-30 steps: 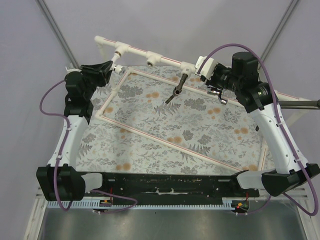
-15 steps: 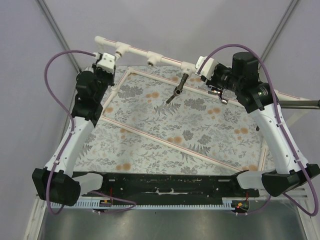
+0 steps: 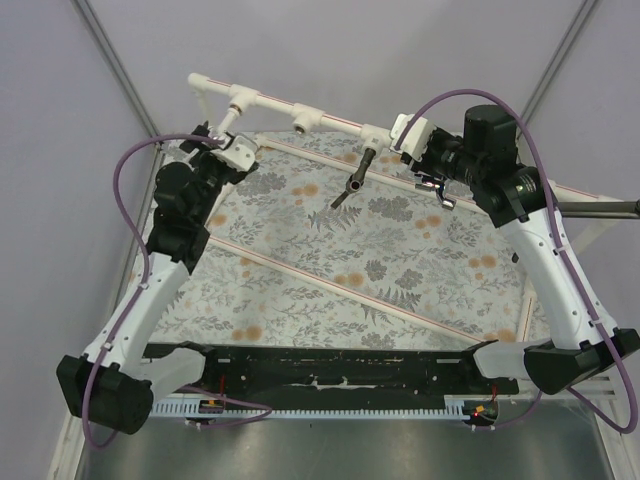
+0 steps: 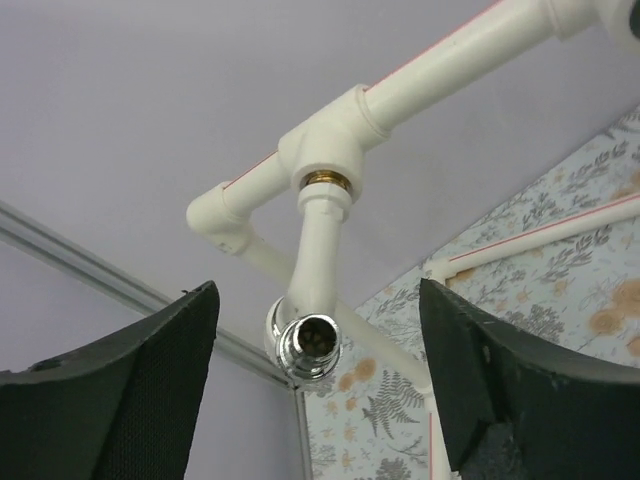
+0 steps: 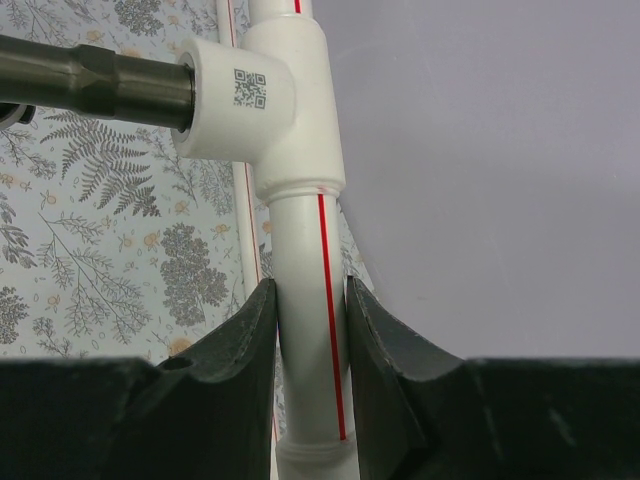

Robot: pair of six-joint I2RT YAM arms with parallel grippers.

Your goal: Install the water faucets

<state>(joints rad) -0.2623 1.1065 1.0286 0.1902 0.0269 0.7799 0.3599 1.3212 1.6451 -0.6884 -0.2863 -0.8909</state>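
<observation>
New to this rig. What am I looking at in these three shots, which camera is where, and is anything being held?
These are two robot arms bolted at the near edge of a flower-patterned table. The wide shot looks down from above and behind them. The other two shots come from cameras on the wrists, so the dark shapes at the bottom are each arm's own fingers. A white pipe runs along the far side. The left claw is open. A white tap hangs from a pipe joint between its fingers, untouched. The right claw is shut on the white pipe, beside a joint carrying a dark metal tap.
</observation>
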